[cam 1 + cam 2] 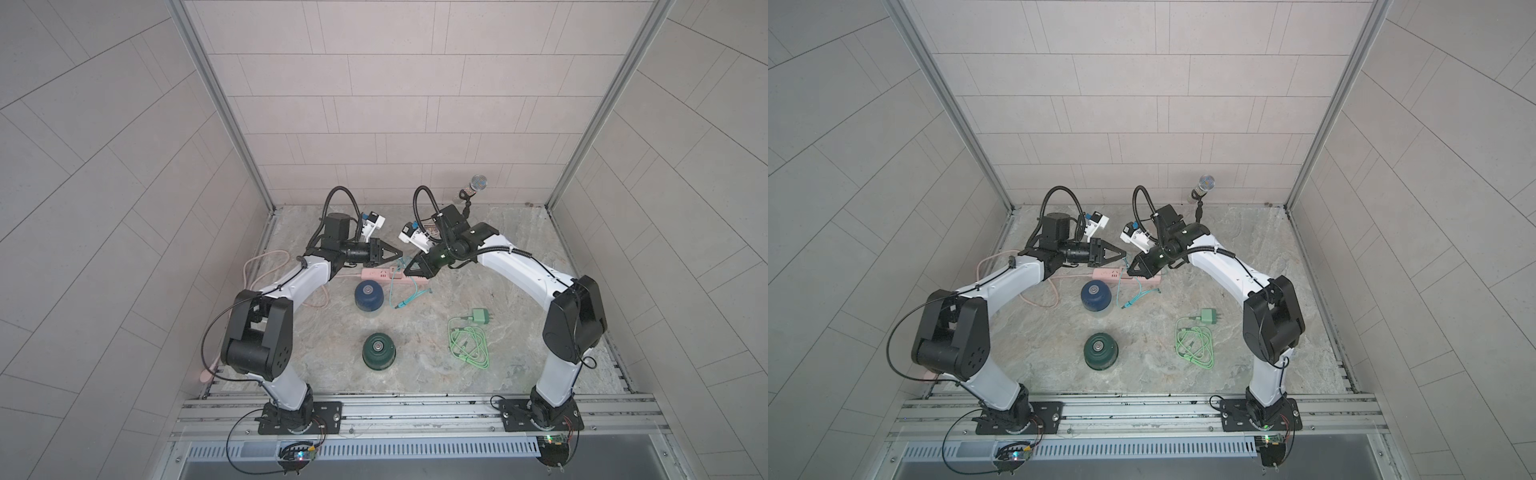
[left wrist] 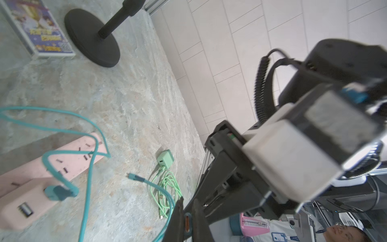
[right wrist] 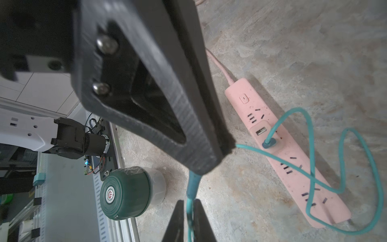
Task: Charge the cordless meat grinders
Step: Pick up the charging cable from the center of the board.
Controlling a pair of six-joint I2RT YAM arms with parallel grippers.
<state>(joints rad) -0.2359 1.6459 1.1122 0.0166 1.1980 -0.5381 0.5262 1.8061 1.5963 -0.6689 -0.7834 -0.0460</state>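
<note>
While the left gripper (image 1: 397, 252) pinches the teal cable (image 3: 192, 184), the right gripper's (image 1: 408, 271) jaws flank it narrowly; a grip cannot be confirmed. Of the 2 units, the blue grinder (image 1: 368, 294) stands just beside the pink power strip (image 1: 374, 273) and the green grinder (image 1: 378, 351) well clear. Pulling hard could unplug the cable.

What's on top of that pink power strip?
A teal cable, plugged into a pink USB charger on the pink power strip and looping across it. In both top views the right tool hides part of it.
</note>
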